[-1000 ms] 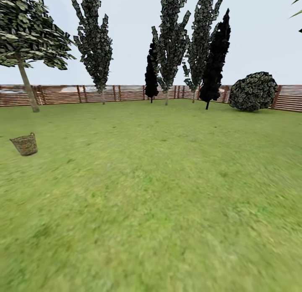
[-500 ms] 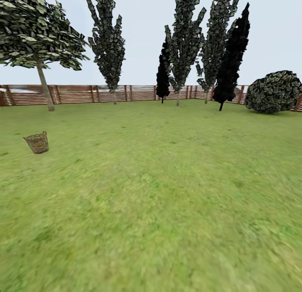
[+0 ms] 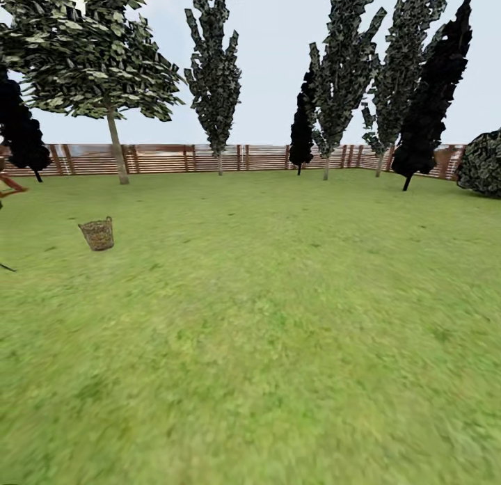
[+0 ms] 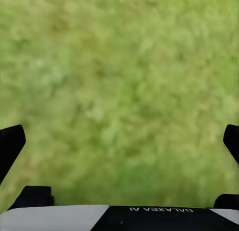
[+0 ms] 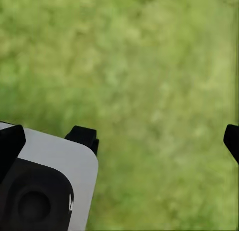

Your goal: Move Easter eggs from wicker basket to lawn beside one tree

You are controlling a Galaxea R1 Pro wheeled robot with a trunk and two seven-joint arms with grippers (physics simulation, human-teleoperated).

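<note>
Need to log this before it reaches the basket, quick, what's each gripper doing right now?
Left gripper: open, holding nothing, only grass beyond it.
Right gripper: open, holding nothing, over grass too.

A brown slatted fence (image 3: 264, 158) closes the far side of the yard. In front of it stand slim speckled poplar-like trees (image 3: 214, 74), with black cypress-like trees (image 3: 431, 102) among them and another (image 3: 19, 126) towards the fence's left end. A rounded bush (image 3: 483, 163) sits by its right end.
</note>
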